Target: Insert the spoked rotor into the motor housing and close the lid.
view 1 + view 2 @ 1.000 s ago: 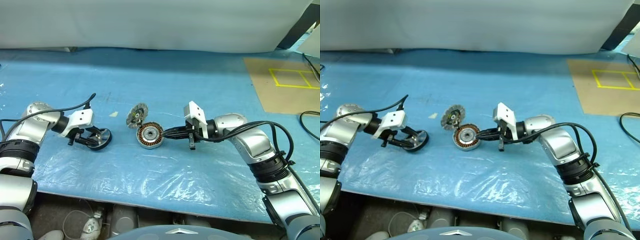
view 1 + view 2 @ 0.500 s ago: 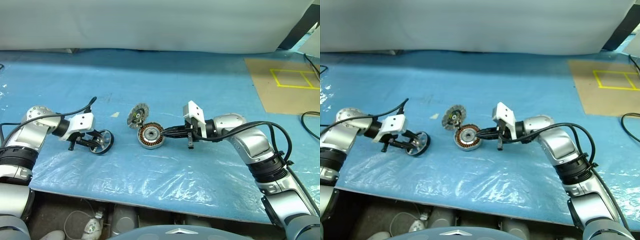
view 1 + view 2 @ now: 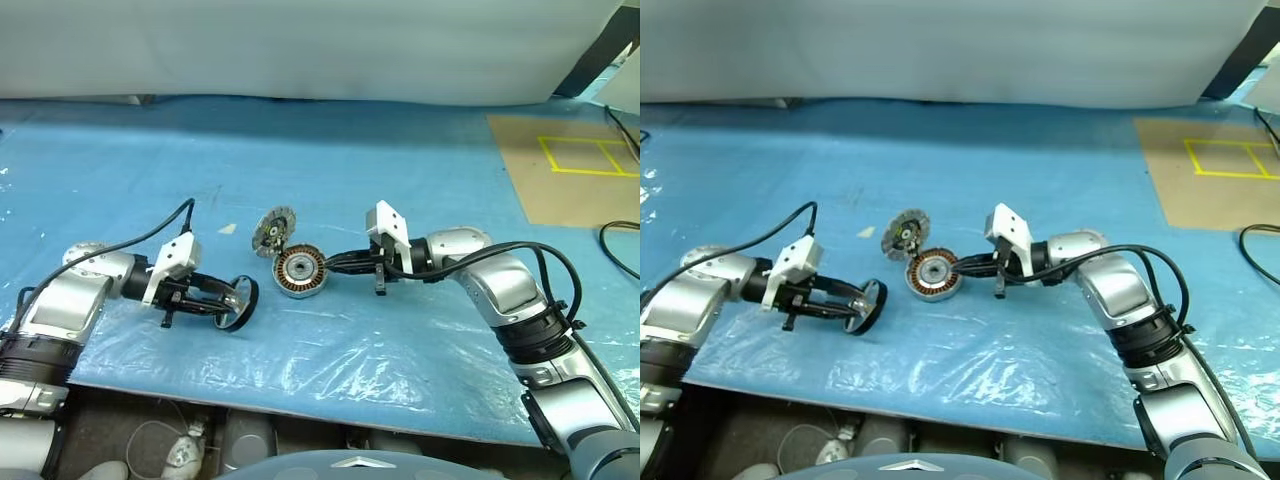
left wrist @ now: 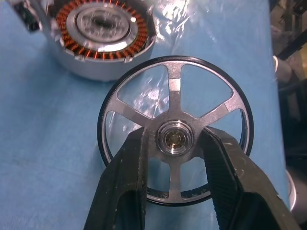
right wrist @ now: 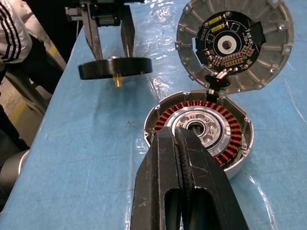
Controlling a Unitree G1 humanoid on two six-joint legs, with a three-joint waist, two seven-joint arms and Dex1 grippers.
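Observation:
My left gripper (image 3: 228, 300) is shut on the spoked rotor (image 3: 241, 299), a silver wheel with a dark rim, held just above the blue table left of the motor housing. In the left wrist view its fingers (image 4: 129, 167) pinch the hub of the rotor (image 4: 175, 81). The motor housing (image 3: 298, 270) lies open with its copper windings showing (image 5: 225, 143). The lid (image 3: 273, 232) stands tilted up behind the housing, hinged to it, its circuit board visible (image 5: 235, 43). My right gripper (image 3: 333, 265) is shut with nothing in it, its tips at the housing's right rim.
Crinkled clear film (image 3: 330, 350) covers the front of the blue table, near its front edge. A brown sheet with yellow tape (image 3: 570, 170) lies at the back right, beside a black cable (image 3: 620, 240). A person's striped sleeve (image 5: 12, 28) is beyond the table's front edge.
My left gripper has closed on the rotor and carried it right and nearer, towards the housing, turning it. The right arm, housing and lid have stayed still.

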